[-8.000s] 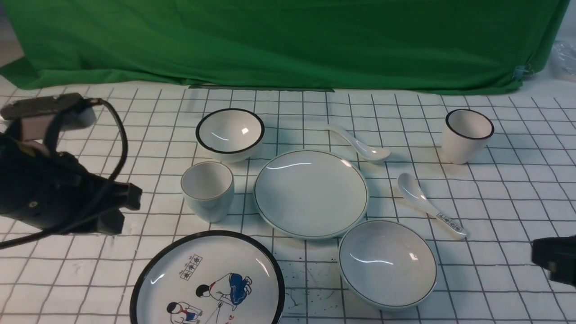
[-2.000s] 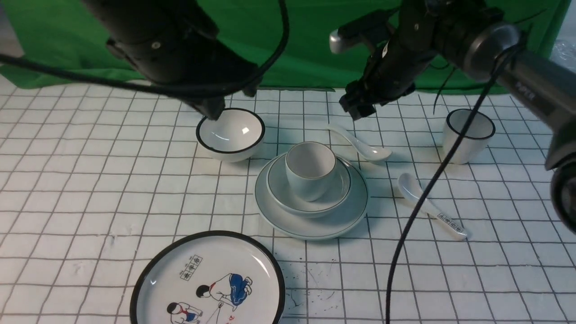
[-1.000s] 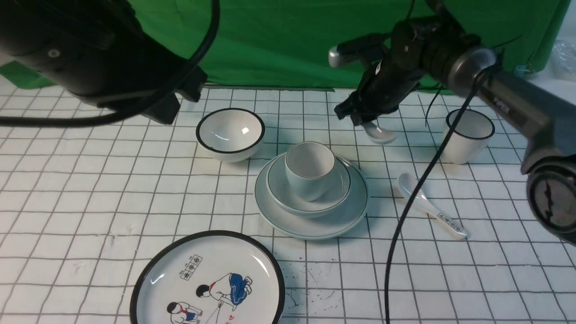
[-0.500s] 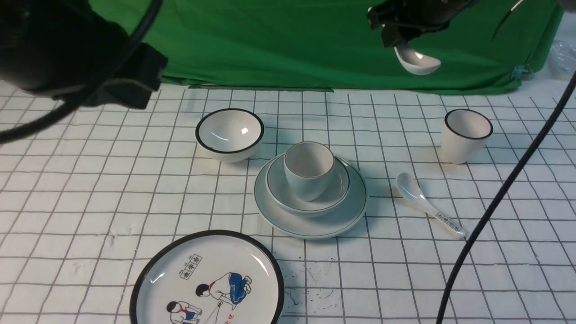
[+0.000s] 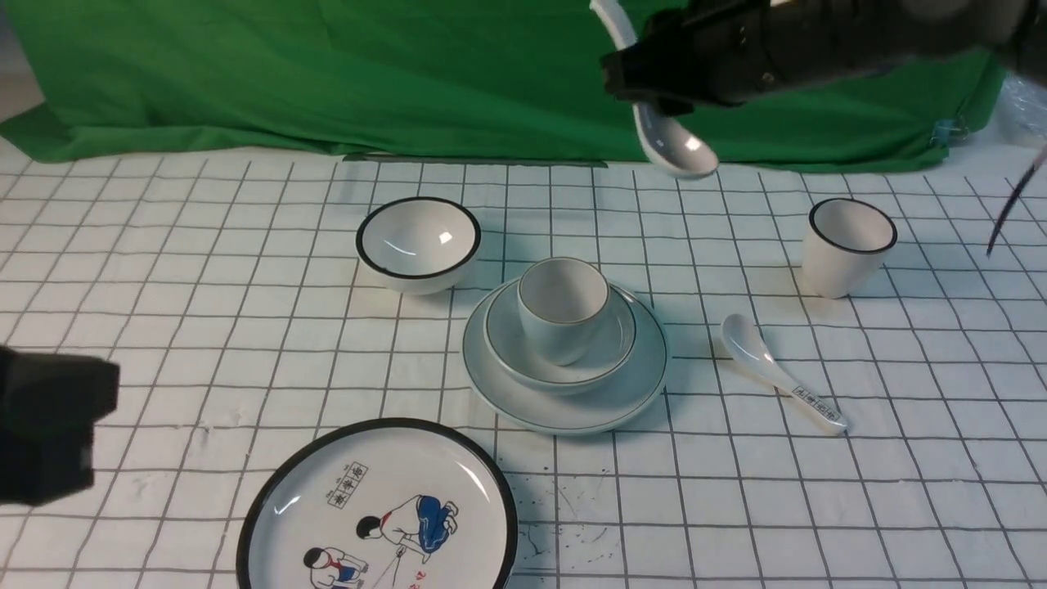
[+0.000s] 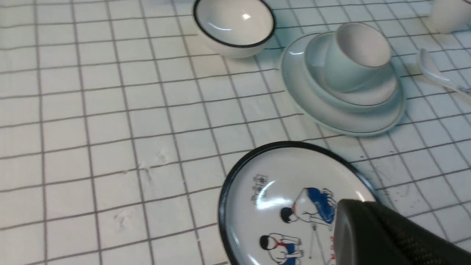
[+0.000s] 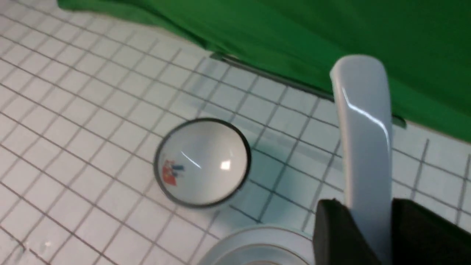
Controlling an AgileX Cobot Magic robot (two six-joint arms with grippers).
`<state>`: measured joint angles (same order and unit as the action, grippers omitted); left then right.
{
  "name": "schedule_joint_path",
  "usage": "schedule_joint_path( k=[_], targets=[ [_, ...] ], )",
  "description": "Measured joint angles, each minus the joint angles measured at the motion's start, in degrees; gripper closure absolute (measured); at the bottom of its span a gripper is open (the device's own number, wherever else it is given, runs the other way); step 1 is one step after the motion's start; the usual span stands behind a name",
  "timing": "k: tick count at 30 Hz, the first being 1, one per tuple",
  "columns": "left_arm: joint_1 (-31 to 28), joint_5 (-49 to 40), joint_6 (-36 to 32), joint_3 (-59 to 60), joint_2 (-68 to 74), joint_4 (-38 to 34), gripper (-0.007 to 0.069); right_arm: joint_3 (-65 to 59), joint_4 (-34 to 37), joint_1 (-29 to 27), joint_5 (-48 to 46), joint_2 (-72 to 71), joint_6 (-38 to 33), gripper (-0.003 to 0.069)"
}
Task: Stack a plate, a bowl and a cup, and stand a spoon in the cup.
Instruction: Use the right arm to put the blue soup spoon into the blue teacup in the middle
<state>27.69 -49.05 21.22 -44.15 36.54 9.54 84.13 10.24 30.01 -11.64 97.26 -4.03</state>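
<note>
Clamping one spoon (image 5: 671, 143), right jaws hover clear of one stacked cup (image 5: 563, 315), bowl (image 5: 613, 343) and plate (image 5: 646, 376); left jaws together.

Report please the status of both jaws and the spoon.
Right jaws shut on glossy white ceramic spoon, held above table. Left jaws shut, nothing held. Pale grey-blue cup upright in bowl, nothing inside it.

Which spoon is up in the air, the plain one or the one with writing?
The plain white spoon: the right claw grips its handle. The spoon with writing lies on the table.
</note>
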Motion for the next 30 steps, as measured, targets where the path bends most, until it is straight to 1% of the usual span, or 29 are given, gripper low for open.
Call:
schedule_joint_path(
  k=[1,2,3,4,7,8,11,14,25,30],
  targets=[
    [0.0,0.8,1.4,1.5,-0.9,1.4,0.0624,-4.2,0.0,1.2,7.3,-0.3,0.0,0.0447],
    [0.0,0.8,1.4,1.7,-0.9,1.7,0.0624,-5.0,0.0,1.5,7.3,-0.4,0.0,0.0447],
    [0.0,1.4,2.3,2.7,-1.5,2.5,0.0624,-8.5,0.0,2.4,15.2,-0.4,0.1,0.0447],
    [0.0,1.6,3.1,4.0,-2.1,4.0,0.0624,-15.4,0.1,4.1,26.9,0.0,1.0,0.0447],
    [0.0,2.0,3.7,4.5,-2.4,5.1,0.0624,-25.6,0.1,6.6,51.3,2.8,3.6,0.0447],
    [0.0,2.6,3.8,4.5,-2.4,5.3,0.0624,-27.2,0.1,7.0,57.4,3.8,4.4,0.0447],
    [0.0,4.5,4.0,4.5,-2.5,5.5,0.0624,-29.2,0.1,7.3,66.6,7.8,7.2,0.0447],
    [0.0,6.2,4.1,4.5,-2.5,5.8,0.0624,-28.9,0.1,7.3,68.9,10.4,9.1,0.0447],
    [0.0,6.9,4.1,4.5,-2.5,5.8,0.0624,-23.5,-0.6,7.3,69.5,15.9,9.2,0.0447],
    [0.0,6.9,4.1,4.5,-2.5,5.3,0.0624,-23.1,-0.6,7.3,67.0,17.1,9.0,0.0447]
  ],
)
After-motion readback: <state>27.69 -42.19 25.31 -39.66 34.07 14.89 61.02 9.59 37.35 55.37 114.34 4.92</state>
